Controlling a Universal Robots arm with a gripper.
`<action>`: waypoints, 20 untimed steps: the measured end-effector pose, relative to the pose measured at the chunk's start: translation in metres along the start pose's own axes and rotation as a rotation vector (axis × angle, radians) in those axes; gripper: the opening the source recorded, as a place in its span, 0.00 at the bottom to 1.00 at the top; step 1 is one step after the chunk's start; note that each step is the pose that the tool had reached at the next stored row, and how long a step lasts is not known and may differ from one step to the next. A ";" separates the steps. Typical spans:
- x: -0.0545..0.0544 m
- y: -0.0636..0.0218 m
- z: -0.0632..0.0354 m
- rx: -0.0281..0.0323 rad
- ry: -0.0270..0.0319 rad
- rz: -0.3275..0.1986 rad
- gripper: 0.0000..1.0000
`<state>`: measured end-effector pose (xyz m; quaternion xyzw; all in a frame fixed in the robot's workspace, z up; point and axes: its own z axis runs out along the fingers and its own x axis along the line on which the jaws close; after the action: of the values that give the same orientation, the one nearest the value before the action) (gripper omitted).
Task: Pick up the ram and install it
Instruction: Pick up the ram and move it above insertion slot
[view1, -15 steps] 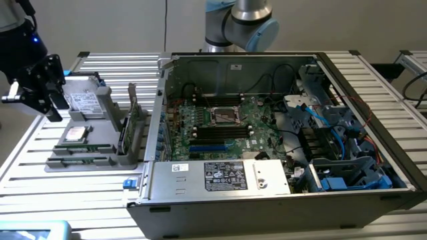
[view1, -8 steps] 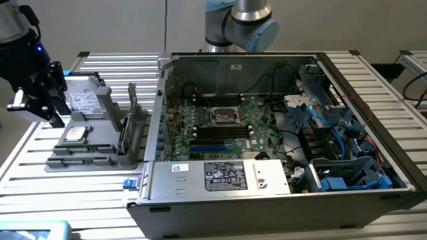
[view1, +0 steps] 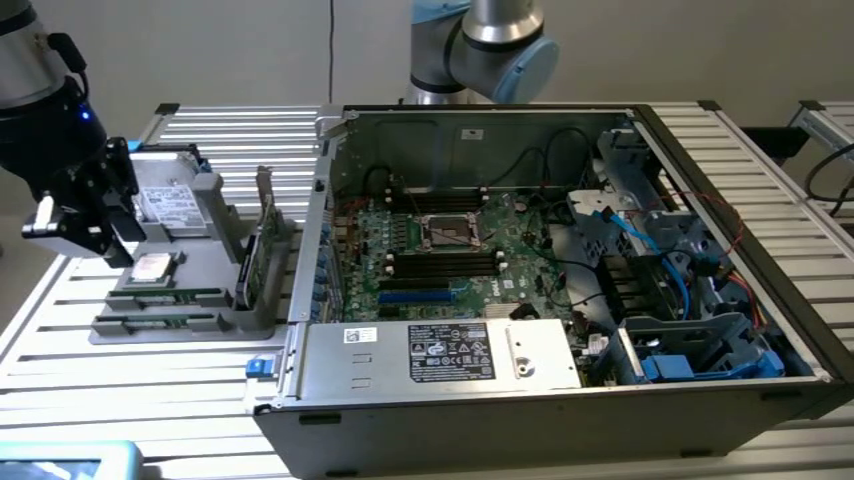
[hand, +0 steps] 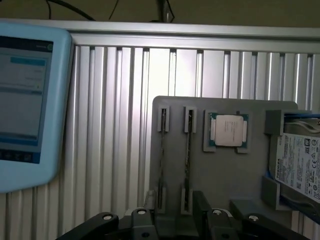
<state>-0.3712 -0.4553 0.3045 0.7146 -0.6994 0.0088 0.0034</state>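
Note:
Two ram sticks lie on edge in the slots of a grey parts holder (view1: 200, 330): one ram (view1: 170, 297) sits just behind the other ram (view1: 158, 322). In the wrist view they appear as two thin strips, one ram (hand: 188, 155) beside the other ram (hand: 162, 160). My gripper (view1: 107, 235) hovers above the holder's near part, in line with both sticks. Its dark fingers (hand: 204, 215) stand open with nothing between them.
The holder also carries a processor (hand: 228, 131), a silver hard drive (hand: 299, 167) and an upright expansion card (view1: 263, 230). The open computer case (view1: 441, 365) lies at the exterior view's right, motherboard (view1: 441, 250) exposed. A blue-framed tablet (hand: 25, 100) rests on the slatted table.

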 end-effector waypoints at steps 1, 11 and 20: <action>0.002 -0.0002 0.0013 0.0000 0.0002 0.000 0.42; 0.003 -0.0034 0.0196 0.0001 0.0005 0.000 0.42; 0.003 -0.0033 0.0361 0.0001 0.0005 0.000 0.42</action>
<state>-0.3676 -0.4592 0.2685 0.7148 -0.6993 0.0090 0.0035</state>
